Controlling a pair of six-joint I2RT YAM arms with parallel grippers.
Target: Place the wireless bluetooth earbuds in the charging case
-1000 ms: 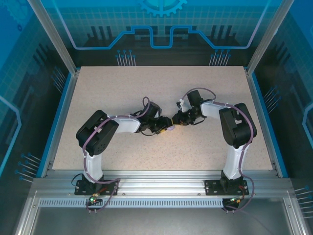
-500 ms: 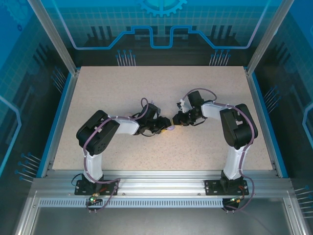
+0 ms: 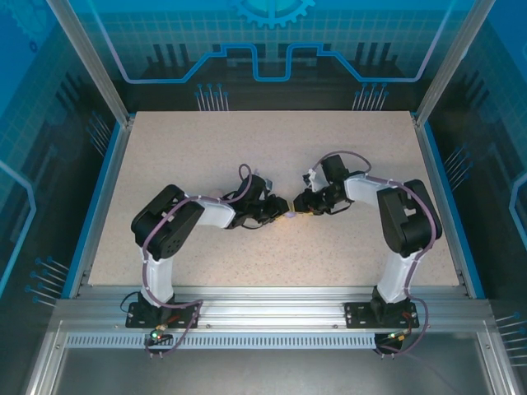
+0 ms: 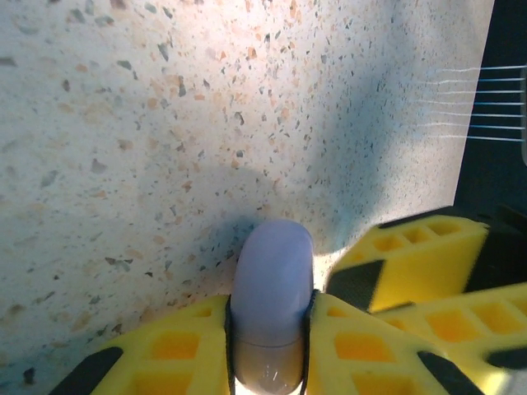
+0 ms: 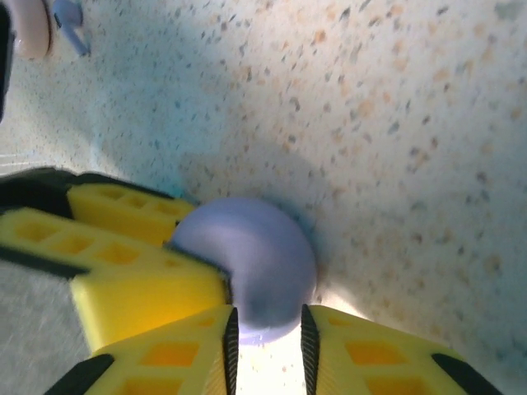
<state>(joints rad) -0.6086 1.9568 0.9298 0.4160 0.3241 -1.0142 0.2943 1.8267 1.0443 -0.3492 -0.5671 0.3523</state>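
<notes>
L pincer (image 4: 270, 317): clamped on lilac case (image 4: 272, 263), edge-on.
R pincer (image 5: 268, 321): narrow gap, tips at same case, can't tell if gripping.

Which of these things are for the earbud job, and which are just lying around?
For the job:
- lilac case, pinched by the left gripper
- lilac earbud, lying loose

Just lying about:
- pale pink round thing beside that earbud, untouched
- speckled table under everything

Even overhead light lit the tabletop (image 3: 247, 148); both wrist views were blurred up close, with soft shadows and glare.
</notes>
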